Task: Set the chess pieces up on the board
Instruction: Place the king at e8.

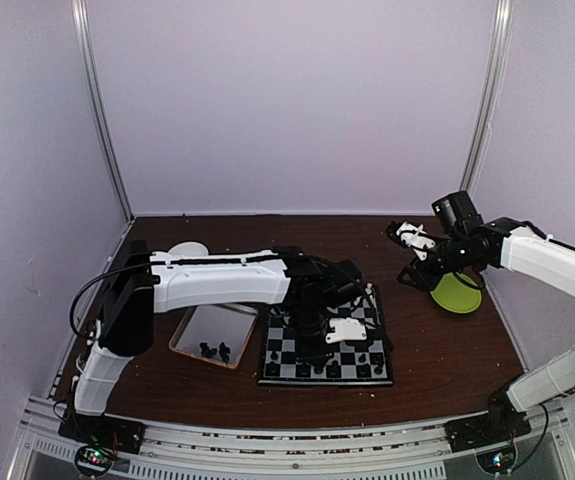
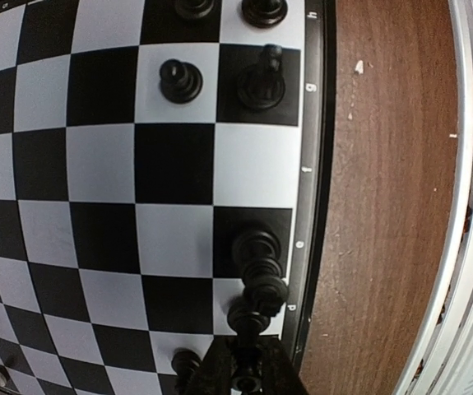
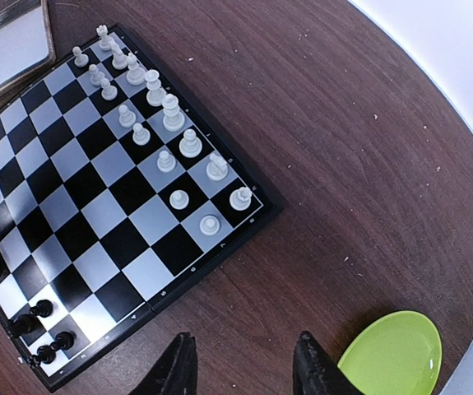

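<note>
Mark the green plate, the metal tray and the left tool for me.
green plate [image 3: 392, 355], right wrist view, centre of its dish.
metal tray [image 1: 210, 322], top external view, bare floor of the tray.
left tool [image 2: 248, 352], left wrist view, midway between its fingertips, shut on a black chess piece [image 2: 248, 374].

Letters: h, g, f, e, d, printed small and white, lying on their sides.
Where: the thin black edge strip of the board [image 2: 305, 206], one letter beside each row of squares, seen from the left wrist camera.
Order: h at the top of that view, d lowest.
Other views: the right wrist camera shows pale specks on the same strip, too small to read.
</note>
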Robot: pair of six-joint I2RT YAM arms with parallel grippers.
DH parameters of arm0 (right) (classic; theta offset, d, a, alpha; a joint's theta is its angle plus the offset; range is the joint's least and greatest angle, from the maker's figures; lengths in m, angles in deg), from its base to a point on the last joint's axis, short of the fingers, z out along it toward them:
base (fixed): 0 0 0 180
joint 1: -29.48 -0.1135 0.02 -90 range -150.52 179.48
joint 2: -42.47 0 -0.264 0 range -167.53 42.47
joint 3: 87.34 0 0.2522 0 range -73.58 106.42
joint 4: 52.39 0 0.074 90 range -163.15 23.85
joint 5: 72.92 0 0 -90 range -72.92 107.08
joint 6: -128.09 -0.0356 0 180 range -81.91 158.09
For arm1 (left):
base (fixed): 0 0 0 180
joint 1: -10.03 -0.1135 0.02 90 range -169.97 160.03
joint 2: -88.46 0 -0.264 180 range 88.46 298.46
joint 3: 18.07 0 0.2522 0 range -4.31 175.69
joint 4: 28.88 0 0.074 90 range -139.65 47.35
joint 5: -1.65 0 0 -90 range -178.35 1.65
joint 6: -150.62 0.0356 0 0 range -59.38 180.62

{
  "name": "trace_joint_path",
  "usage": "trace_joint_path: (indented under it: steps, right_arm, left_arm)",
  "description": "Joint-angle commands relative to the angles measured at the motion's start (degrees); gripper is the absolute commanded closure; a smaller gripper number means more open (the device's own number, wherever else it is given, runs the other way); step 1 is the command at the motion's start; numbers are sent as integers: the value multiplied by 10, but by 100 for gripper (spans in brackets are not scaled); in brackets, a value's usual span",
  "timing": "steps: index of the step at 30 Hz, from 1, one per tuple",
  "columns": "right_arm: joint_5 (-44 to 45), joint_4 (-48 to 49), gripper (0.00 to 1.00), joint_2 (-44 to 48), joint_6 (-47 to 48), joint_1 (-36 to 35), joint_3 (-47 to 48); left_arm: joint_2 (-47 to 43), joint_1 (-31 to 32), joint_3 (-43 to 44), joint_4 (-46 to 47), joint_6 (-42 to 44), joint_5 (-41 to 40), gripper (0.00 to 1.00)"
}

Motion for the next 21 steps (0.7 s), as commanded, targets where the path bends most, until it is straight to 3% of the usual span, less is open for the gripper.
trace_joint_path:
  steps: [1,21]
  right_arm:
    - [-7,-9,60,-4,4,3,18]
    - [-11,-15,60,-9,8,3,19]
  left_arm:
    - [12,3,16,-13,5,8,88]
    - [15,4,32,-20,-5,-1,71]
